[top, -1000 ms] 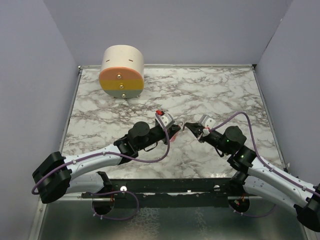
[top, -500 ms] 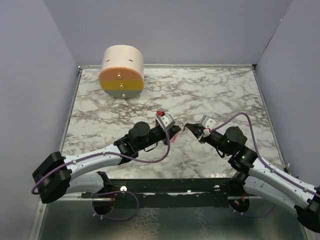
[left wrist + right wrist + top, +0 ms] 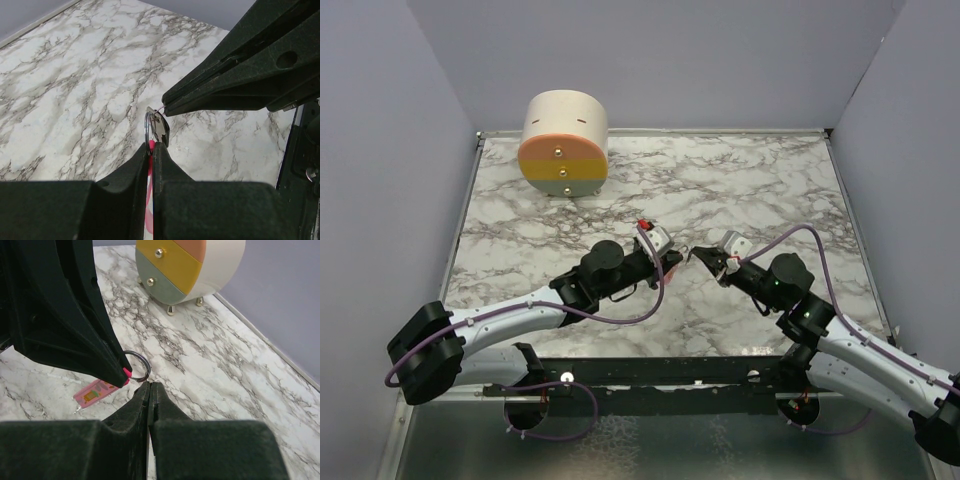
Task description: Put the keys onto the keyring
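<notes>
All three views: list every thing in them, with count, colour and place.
table: one, white-grey marble, under everything
drawer cabinet: one, cream with orange, yellow and green fronts, table's far left corner
keyring: one, silvery, raised above mid-table
keyring strap: one, bright pink, tip at the keyring
keys: one, grey, against the keyring
tag: one, pink, hanging from the keyring
left gripper: one, black, shut on the keyring's strap
right gripper: one, black, shut on the keys

The table (image 3: pixel 750 190) is white marble with grey veins. The round drawer box (image 3: pixel 565 118) is cream, its 3 bands orange, yellow and grey-green, with gold knobs (image 3: pixel 558 152). The key (image 3: pixel 149 210) is grey metal, the keyring (image 3: pixel 136 366) silver.
</notes>
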### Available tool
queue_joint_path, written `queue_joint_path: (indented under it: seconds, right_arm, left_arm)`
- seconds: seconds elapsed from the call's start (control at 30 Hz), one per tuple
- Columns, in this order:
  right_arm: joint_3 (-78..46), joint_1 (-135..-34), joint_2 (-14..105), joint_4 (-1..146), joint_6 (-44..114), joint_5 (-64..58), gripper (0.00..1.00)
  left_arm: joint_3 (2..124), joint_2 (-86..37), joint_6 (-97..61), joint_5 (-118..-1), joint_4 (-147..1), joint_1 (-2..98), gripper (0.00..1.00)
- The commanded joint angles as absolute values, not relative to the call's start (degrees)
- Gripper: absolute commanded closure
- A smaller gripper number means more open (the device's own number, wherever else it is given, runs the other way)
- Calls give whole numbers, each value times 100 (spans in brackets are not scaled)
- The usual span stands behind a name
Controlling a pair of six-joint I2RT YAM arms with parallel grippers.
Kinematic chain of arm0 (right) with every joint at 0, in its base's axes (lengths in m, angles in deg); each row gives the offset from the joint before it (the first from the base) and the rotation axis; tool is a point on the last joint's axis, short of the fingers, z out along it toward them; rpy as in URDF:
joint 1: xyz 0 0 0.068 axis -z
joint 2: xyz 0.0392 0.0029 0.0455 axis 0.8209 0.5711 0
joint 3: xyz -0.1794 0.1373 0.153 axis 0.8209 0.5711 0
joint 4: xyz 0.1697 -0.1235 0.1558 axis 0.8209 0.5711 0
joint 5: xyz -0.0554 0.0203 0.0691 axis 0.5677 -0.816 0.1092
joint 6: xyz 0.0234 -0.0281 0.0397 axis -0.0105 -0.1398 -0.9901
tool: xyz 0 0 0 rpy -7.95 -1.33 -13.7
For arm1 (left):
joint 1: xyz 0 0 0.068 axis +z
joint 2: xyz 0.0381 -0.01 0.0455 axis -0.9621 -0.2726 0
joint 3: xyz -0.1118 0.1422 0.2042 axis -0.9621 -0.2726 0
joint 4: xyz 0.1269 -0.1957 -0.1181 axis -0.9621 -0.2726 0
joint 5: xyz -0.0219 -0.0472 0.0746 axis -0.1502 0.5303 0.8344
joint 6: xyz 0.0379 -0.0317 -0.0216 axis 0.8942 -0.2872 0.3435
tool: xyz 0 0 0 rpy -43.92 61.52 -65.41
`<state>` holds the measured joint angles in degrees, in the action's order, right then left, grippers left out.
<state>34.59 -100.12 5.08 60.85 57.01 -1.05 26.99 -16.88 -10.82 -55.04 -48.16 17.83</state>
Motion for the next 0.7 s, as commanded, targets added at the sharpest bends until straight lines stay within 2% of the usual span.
queue_joint_path:
  seconds: [0.0,0.1,0.23,0.67]
  right_arm:
    - [3358,-10026,386,5947,5792,111,99]
    - [3346,-10025,374,5956,5792,129,99]
    - [3344,-10026,366,5965,5783,144,99]
    - [3255,-10026,470,6050,5701,112,99]
  left_arm:
    - [2861,-1753,-1033,-5433,-5027,1793,93]
    - [2845,-1749,-1037,-5329,-5031,1801,73]
    - [2797,-1676,-1043,-5168,-5036,1819,57]
    - [2686,-1517,-1033,-4804,-5033,1863,49]
